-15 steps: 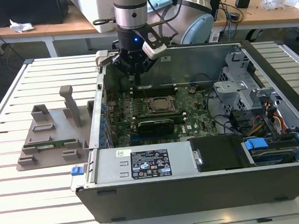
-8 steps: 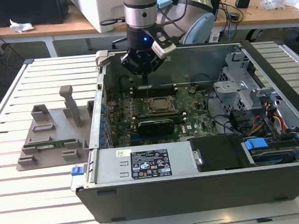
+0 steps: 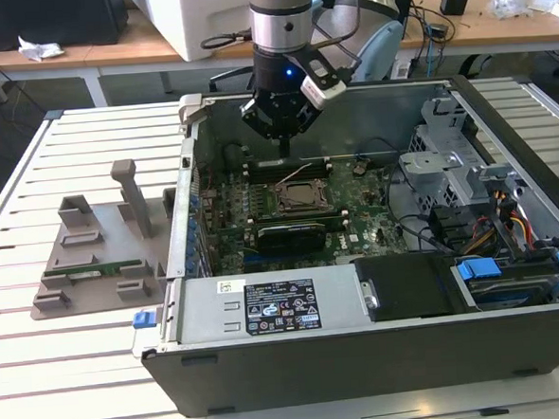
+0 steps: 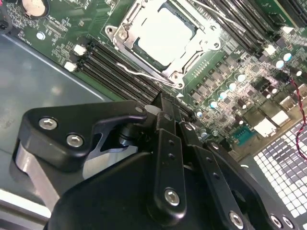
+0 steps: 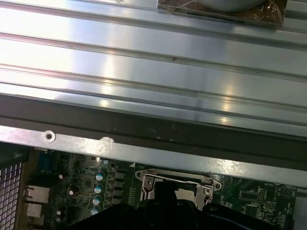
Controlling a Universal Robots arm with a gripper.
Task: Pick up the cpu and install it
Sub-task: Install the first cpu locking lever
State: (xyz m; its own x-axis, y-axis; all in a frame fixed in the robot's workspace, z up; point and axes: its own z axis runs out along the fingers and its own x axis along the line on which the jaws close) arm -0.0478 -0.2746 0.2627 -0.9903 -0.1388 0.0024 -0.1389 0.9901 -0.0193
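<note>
1. The slatted metal table (image 3: 100, 372) carries everything; an open computer case (image 3: 383, 346) lies on it, filling the exterior view from 12 round to 6 o'clock.
2. At 9 o'clock of the case a grey plastic fixture (image 3: 97, 259) rests on the slats, well apart from the arm.
3. Inside the case lies the green motherboard (image 3: 357, 228), and at about 6 o'clock of it a silver-grey power supply (image 3: 276, 305).
4. The gripper (image 3: 285, 138) hangs from 12 o'clock over the board, just above the socket (image 3: 304, 197). In the second wrist view its black fingers (image 4: 165, 143) look drawn together with nothing between them, though their tips are hidden.
5. In the second wrist view the socket frame (image 4: 192, 62) lies shut over the cpu.
6. The cpu (image 4: 160, 36), silvery-white, sits inside that socket, apart from the gripper.
</note>
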